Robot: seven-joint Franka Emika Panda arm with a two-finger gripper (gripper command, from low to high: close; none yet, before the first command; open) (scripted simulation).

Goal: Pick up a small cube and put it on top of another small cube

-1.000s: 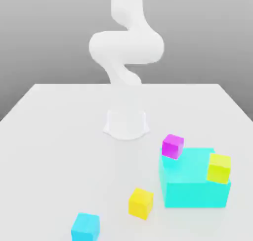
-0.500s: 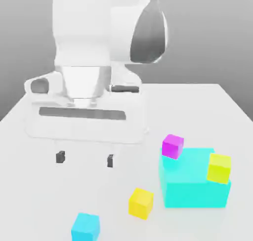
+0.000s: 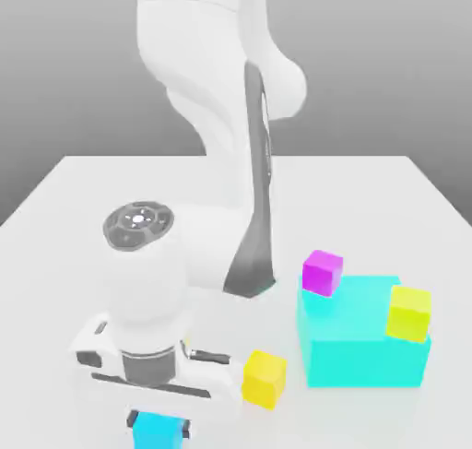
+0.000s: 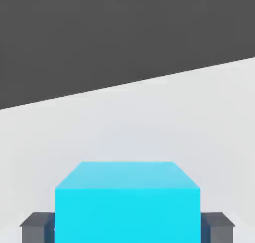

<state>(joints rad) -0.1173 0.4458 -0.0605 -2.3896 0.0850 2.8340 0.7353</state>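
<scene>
Cyan small cube sat on tabletop at near edge, now clamped between pincer fingers; your arm dropped from raised pose, wide jaws closed. Grasp looked secured; lift next. Beyond: yellow cube, large cyan block, magenta cube.

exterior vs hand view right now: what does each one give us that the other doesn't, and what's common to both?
Exterior only: the white arm, the large cyan block with a magenta cube and a yellow cube on it, and another yellow cube on the table.
Hand only: the dark area past the table's edge.
Both: the small cyan cube, the pincer around it, the table.
</scene>
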